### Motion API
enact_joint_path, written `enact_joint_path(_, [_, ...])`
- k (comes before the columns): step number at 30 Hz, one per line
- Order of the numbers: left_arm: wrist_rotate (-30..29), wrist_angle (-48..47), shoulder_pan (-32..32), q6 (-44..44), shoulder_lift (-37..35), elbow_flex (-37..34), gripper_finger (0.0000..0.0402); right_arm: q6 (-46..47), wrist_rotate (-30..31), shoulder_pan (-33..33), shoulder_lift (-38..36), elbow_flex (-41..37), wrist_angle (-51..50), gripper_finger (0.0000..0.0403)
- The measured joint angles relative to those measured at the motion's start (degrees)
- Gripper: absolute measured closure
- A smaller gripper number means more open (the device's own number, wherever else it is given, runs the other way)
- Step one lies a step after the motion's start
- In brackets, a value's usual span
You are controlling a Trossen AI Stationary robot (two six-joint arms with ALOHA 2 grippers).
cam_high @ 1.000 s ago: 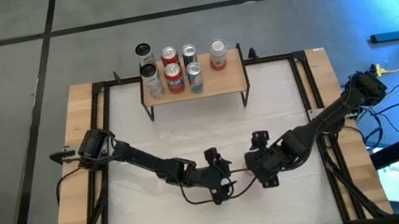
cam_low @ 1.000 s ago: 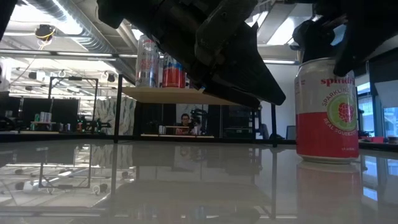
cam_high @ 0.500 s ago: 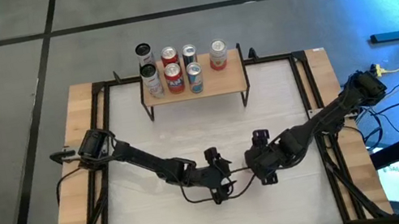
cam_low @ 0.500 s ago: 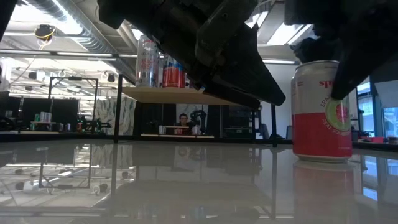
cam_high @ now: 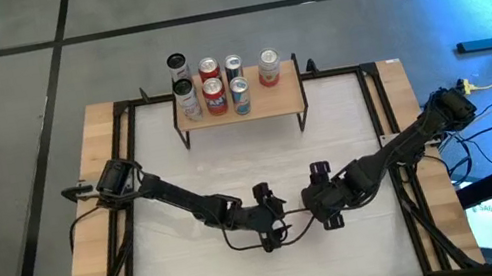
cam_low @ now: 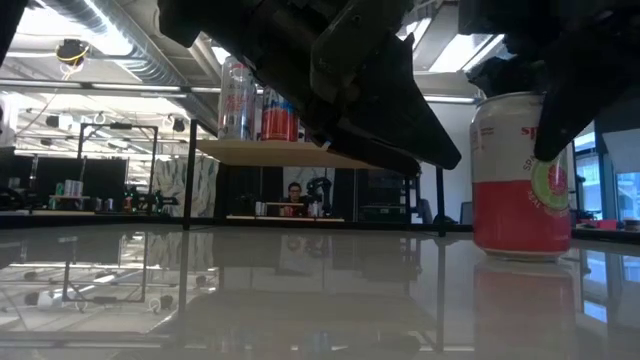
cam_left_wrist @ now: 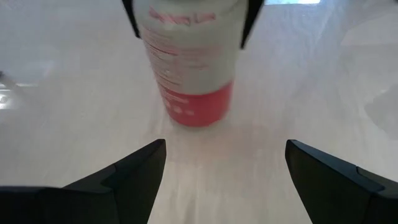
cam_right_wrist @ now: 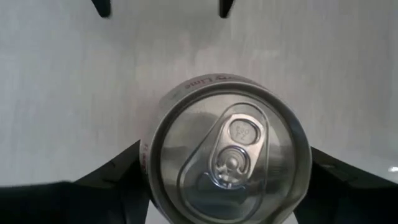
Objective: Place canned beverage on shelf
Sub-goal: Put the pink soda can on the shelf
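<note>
Near the bench's front edge we see the left gripper point(cam_high: 270, 238) with fingers spread, empty. Just right, the right gripper point(cam_high: 324, 210) closes around the upright can point(cam_low: 522, 175). Seven cans point(cam_high: 213, 85) crowd the shelf point(cam_high: 270, 100) at the back edge.

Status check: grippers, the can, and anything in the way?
Right gripper straddling the can, upright on table. Left gripper open, facing it. Shelf holds seven cans; right end free.

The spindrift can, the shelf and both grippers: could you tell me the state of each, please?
Spindrift can: upright on the table, right gripper fingers around it.
Shelf: seven cans standing on it, right end free.
Left gripper: open, empty, facing the can.
</note>
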Motion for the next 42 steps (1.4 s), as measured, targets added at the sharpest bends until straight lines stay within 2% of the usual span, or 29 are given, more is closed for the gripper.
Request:
enact_joint_path(8, [1.5,-0.01,-0.17,-0.73,0.0,0.0,0.0081,-4.4,0.91,0.0,0.05,9.06,-8.71,0.0127])
enact_joint_path(13, [1.53,-0.27,-1.06,-2.85,0.0,0.0,0.0081,-7.93,5.31,-0.84,0.03,18.34,-15.62,0.0127])
enact_joint_path(17, [-1.05,-0.26,-2.04,-3.34,0.0,0.0,0.0081,-10.8,7.56,-4.25,0.03,26.34,-20.56,0.0127])
enact_joint_path(27, [-6.19,-4.43,-4.72,-4.5,-2.23,-0.09,0.0081,-18.94,7.4,-22.0,-0.06,40.31,-25.0,0.0127])
enact_joint_path(32, [-9.33,-6.1,-5.62,-4.25,-3.06,-0.07,0.0081,-22.56,1.18,-33.13,-0.05,41.48,-21.36,0.0127])
enact_joint_path(36, [-8.14,-7.62,-5.14,-4.31,-3.06,-0.07,0.0081,-23.95,-5.78,-40.99,0.97,41.48,-19.67,0.0127])
enact_joint_path(42, [-6.36,-8.97,-4.07,-3.52,-3.06,-0.07,0.0081,-25.66,-8.9,-46.34,4.54,41.26,-19.05,0.0127])
